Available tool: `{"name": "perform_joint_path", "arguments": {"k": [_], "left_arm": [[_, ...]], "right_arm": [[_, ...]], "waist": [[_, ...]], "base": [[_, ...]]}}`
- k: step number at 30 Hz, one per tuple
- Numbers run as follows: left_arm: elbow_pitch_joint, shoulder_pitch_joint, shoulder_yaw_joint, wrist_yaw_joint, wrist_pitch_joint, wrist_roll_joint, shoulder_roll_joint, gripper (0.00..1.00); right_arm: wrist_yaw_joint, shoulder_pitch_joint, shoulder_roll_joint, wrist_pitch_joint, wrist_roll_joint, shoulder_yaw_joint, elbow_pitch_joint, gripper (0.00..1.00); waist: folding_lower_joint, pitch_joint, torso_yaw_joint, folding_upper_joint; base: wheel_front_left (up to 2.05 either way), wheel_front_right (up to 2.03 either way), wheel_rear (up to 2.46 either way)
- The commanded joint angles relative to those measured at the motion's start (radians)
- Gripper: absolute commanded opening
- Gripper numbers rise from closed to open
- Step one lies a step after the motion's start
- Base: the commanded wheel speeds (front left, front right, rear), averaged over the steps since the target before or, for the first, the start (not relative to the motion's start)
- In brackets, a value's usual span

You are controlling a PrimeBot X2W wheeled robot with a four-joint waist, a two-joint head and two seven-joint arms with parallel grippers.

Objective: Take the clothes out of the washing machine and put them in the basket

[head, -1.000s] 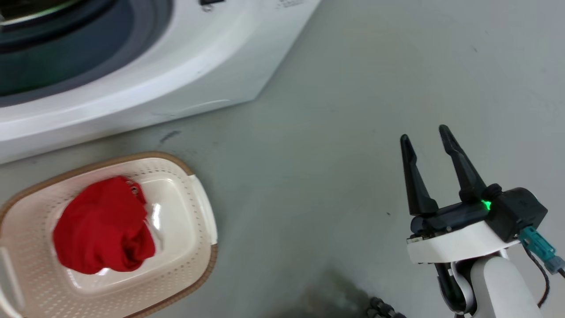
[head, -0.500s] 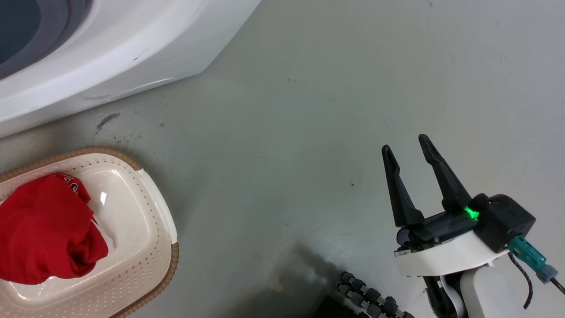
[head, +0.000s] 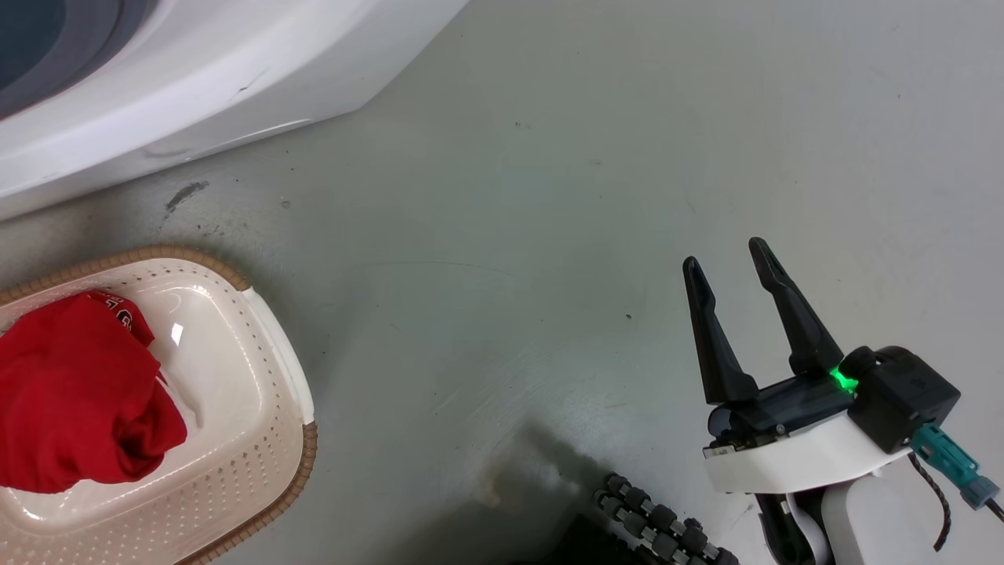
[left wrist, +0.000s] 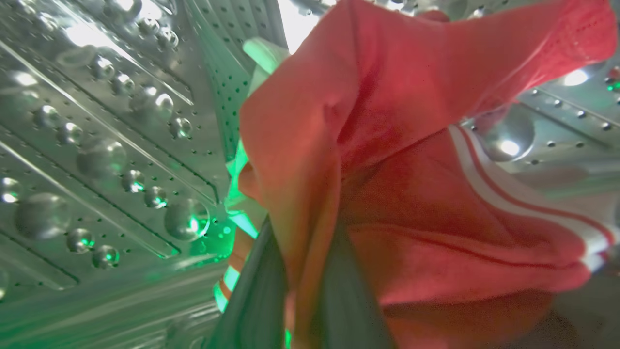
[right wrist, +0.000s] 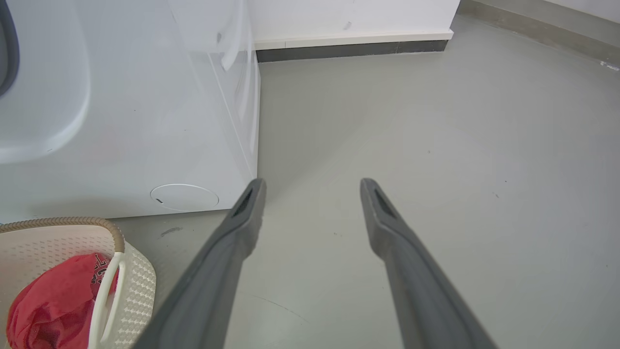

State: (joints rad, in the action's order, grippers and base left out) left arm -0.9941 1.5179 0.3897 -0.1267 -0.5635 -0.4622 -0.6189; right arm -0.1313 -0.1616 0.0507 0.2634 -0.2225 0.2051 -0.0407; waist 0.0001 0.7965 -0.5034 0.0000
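Inside the drum (left wrist: pixel 97 121) of the washing machine (head: pixel 196 71), the left gripper (left wrist: pixel 302 242) has its two dark fingers pressed together on a raised fold of the striped garment (left wrist: pixel 411 203). This is a bright red knit with a white band (left wrist: pixel 528 201) edged by thin red lines, and the rest of it sags in loose folds against the dimpled, perforated steel wall. I judge this cloth light, limp and far from fragile. It will likely drape and trail when lifted, so a pinch deep on a bunched ridge, as here, looks safer than one on a thin hem, and the trailing part could drag on the porthole's rubber ring (head: pixel 110 31). On the floor (head: pixel 549 196), just before the machine's lower front edge, stands the basket (head: pixel 274 439), made of stiff cream perforated plastic, rounded at the corners, with a brown woven-look rim. A second red garment (head: pixel 70 400) lies crumpled at its left end, with the glossy bottom bare toward the right end. Well apart, over the smooth grey floor to the right, the right gripper (head: pixel 725 253) hangs with its tapered fingers spread and nothing between them.
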Motion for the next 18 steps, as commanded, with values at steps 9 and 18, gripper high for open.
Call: {"name": "perform_joint_path", "arguments": {"k": [9,18], "left_arm": [[0.02,0.003,0.045,-0.003,0.129,-0.03,-0.032,0.0],[0.052,-0.106,0.103,-0.003,0.307,-0.094,-0.006,0.0]], "right_arm": [[0.001,-0.045,-0.001,0.002,0.002,0.01,0.019,1.0],[0.001,-0.067,0.0,0.002,0.023,-0.052,0.039,1.0]], "waist": [[-0.0001,-0.022,0.001,0.0],[-0.0001,-0.107,0.073,0.0]], "base": [[0.0,0.0,0.0],[0.0,0.0,0.0]]}}
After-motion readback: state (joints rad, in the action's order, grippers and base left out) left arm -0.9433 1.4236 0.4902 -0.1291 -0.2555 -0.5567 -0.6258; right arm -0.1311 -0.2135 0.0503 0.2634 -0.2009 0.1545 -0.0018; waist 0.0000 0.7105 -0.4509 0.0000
